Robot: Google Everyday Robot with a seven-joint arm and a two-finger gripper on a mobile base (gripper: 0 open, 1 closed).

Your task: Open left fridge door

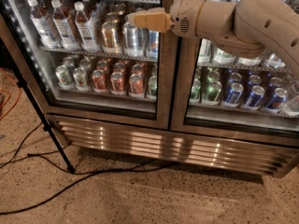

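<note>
The left fridge door [93, 55] is a glass pane in a brushed steel frame, with a dotted LED strip down its left side. It sits flush with the cabinet and shows bottles above and cans below. My gripper [133, 18] is tan and points left in front of the upper right part of this pane, close to the centre post between the two doors. My beige arm reaches in from the upper right. I cannot make out a handle.
The right glass door [233, 78] shows green and blue cans. A steel vent grille [163, 146] runs along the bottom of the fridge. A black stand leg [42, 120] slants at the left, and black cables [93, 176] lie across the speckled floor.
</note>
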